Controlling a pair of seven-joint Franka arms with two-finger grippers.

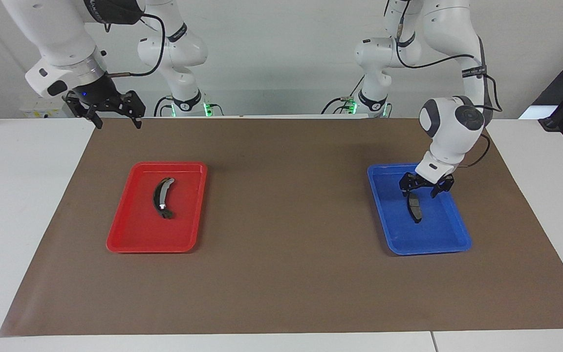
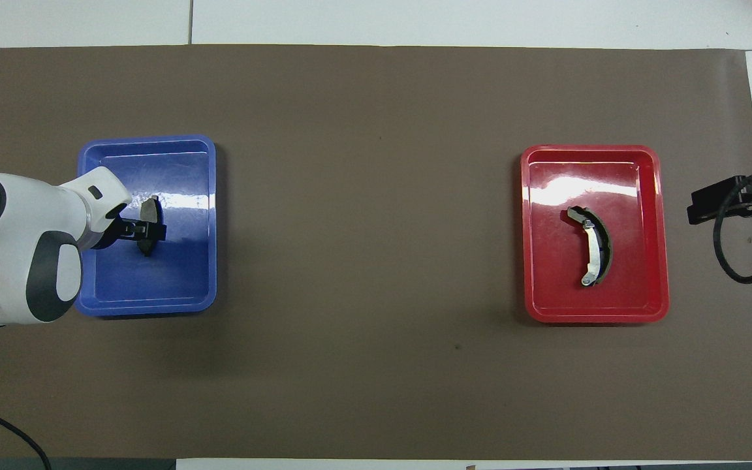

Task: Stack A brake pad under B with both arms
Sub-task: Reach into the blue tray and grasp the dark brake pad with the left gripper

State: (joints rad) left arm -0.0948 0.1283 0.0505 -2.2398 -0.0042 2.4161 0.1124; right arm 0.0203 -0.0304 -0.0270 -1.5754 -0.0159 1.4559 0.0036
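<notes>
The A brake pad (image 1: 414,210), a short flat dark grey pad, lies in the blue tray (image 1: 438,234) toward the left arm's end of the table. My left gripper (image 1: 422,190) hangs open low over the pad's middle, not touching it. In the overhead view the left gripper (image 2: 144,230) covers the middle of the pad (image 2: 150,207). B, the crescent brake shoe (image 1: 162,198) with its silver strip, lies in the red tray (image 1: 140,232); it also shows in the overhead view (image 2: 595,247). My right gripper (image 1: 118,122) waits open, raised over the mat's edge.
A brown mat (image 1: 286,234) covers the table between the two trays. The blue tray (image 2: 180,281) and the red tray (image 2: 640,196) stand wide apart. The right gripper's body and a black cable (image 2: 728,254) show at the mat's edge.
</notes>
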